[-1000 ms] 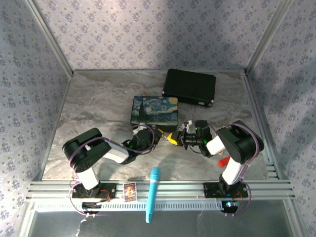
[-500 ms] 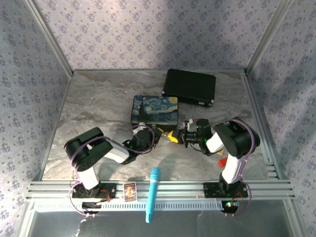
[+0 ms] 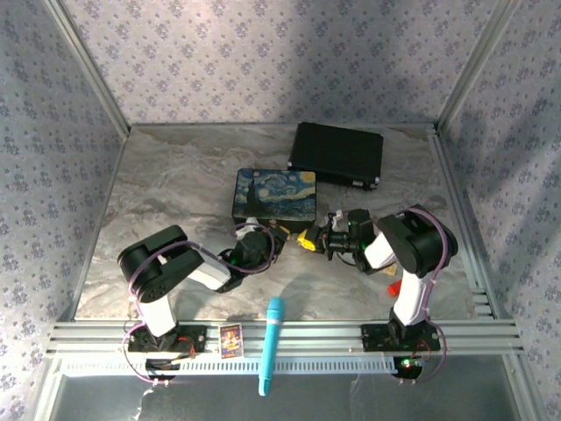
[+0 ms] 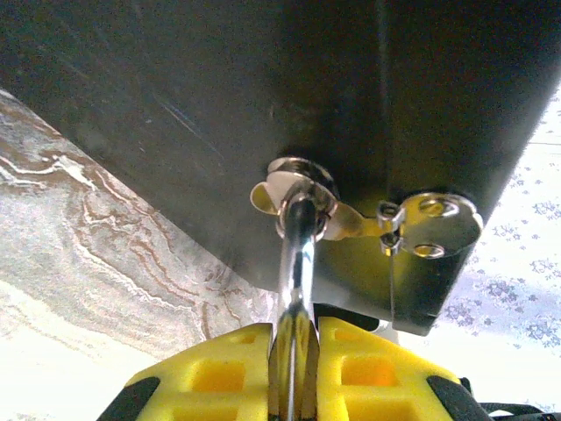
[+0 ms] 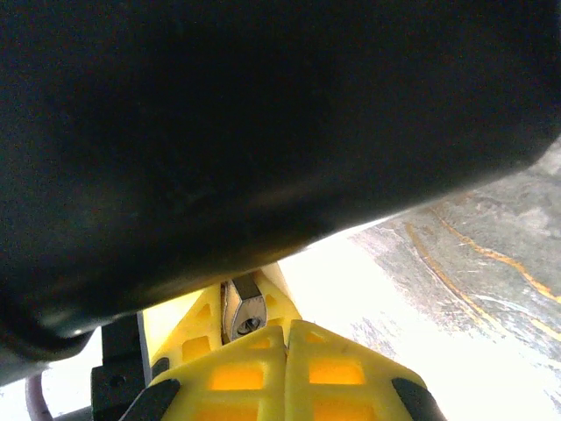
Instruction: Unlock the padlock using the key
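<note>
Hanging at the Starry Night painted box's [image 3: 273, 195] near side, the tiny brass-gold padlock [image 4: 296, 254] sits pinched in the left end effector [image 4: 294, 373]. The right end effector [image 5: 285, 338] pinches a silver key [image 5: 244, 314]. The padlock is probably light, stiff and slippery: grip its body.

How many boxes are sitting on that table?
2. The Starry Night box lies in the middle. The black case lies behind it to the right, toward the back. A smaller one could be hidden from view.
</note>
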Robot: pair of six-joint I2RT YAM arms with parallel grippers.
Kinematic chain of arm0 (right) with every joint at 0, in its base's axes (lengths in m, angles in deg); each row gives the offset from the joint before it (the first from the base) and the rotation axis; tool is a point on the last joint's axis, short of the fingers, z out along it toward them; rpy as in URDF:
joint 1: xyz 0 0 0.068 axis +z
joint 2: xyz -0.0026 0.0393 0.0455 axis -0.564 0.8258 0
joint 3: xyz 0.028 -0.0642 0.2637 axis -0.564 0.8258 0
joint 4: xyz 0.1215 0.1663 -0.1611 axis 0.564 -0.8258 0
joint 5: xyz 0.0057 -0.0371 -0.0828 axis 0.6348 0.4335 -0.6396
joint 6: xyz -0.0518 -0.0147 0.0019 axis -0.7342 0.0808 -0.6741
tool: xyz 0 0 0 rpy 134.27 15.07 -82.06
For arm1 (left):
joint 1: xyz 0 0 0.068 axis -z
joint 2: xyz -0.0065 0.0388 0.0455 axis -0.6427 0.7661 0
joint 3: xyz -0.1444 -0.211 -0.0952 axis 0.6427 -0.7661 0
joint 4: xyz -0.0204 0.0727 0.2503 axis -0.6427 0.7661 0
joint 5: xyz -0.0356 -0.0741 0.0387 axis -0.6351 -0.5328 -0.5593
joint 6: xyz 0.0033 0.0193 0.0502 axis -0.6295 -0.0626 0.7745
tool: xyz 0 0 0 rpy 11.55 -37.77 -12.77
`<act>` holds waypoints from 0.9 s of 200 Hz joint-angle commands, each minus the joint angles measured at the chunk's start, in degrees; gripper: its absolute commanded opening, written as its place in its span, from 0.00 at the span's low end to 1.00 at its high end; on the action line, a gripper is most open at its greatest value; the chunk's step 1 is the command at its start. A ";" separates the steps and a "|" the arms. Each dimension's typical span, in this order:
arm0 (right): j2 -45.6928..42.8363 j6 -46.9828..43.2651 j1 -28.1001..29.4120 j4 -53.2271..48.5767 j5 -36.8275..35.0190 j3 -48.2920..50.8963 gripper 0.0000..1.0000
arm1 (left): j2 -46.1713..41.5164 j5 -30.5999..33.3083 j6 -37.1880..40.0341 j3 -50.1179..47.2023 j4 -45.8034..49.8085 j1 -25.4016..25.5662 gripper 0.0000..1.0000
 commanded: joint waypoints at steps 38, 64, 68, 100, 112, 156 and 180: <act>-0.04 0.62 1.71 3.18 -1.66 -1.43 0.00 | 1.07 -7.23 -0.19 4.05 -6.04 3.54 0.00; -2.68 -1.01 3.21 0.39 -4.29 -1.30 0.00 | 0.55 -6.47 -1.31 4.30 -1.29 3.81 0.00; -3.36 -1.71 3.48 -0.49 -4.85 -1.16 0.00 | 0.63 -6.34 -1.59 4.31 -1.11 3.81 0.00; -6.30 -5.30 5.93 -6.01 -8.92 -0.27 0.00 | 0.29 -5.80 -2.56 5.35 2.04 3.90 0.00; -5.96 -4.28 6.70 -4.67 -9.71 -0.02 0.00 | -0.11 -5.39 -2.91 5.53 3.38 3.97 0.00; -6.09 -3.01 7.46 -2.51 -12.99 3.41 0.00 | -2.98 -0.89 -2.63 4.50 10.56 4.08 0.00; -8.94 -5.88 7.33 -5.74 -14.06 5.21 0.00 | -4.98 -0.23 -1.13 6.43 21.77 4.08 0.10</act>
